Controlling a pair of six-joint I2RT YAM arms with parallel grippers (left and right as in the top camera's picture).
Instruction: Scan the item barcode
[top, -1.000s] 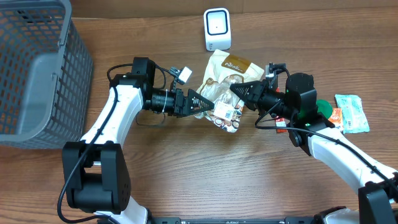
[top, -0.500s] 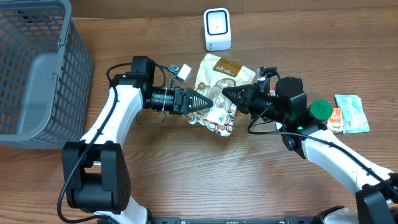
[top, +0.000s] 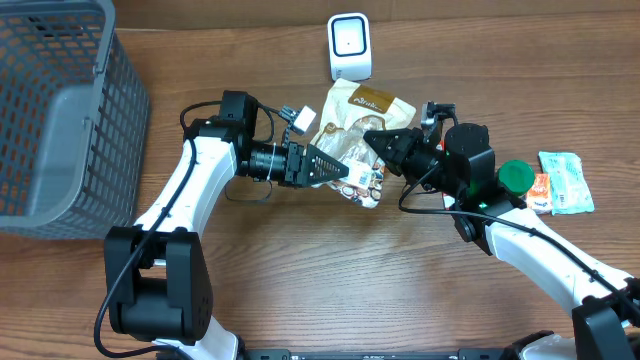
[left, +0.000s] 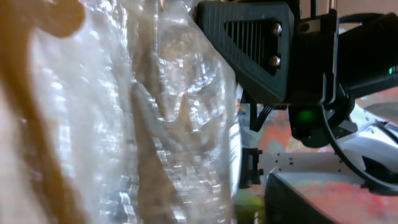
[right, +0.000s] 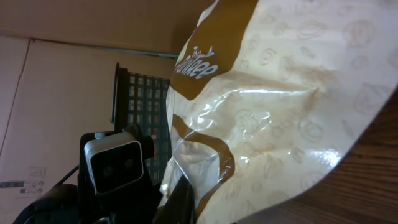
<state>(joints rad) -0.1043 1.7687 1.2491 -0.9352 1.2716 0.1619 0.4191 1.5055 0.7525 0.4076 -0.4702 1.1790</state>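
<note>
The bag (top: 352, 122), just near of the scanner (top: 349, 46), is pinched by the right fingers (top: 390, 147). The left fingers (top: 325, 165) are at its left side; I cannot tell whether they are clamped.

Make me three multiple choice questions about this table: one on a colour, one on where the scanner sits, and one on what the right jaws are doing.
1. What colour is the round lid beside the right arm?
A. red
B. green
C. yellow

2. In the overhead view, where is the white scanner relative to the snack bag?
A. just above it
B. just below it
C. far to its right, past the round lid

3. What are the jaws of the right gripper doing?
A. shut on the snack bag
B. shut on the white scanner
C. wide open, touching nothing

Answers:
1 B, the lid shows plainly green.
2 A, the scanner stands near the top edge with the bag right beneath it.
3 A, the closed jaws pinch the bag's right side.
</note>
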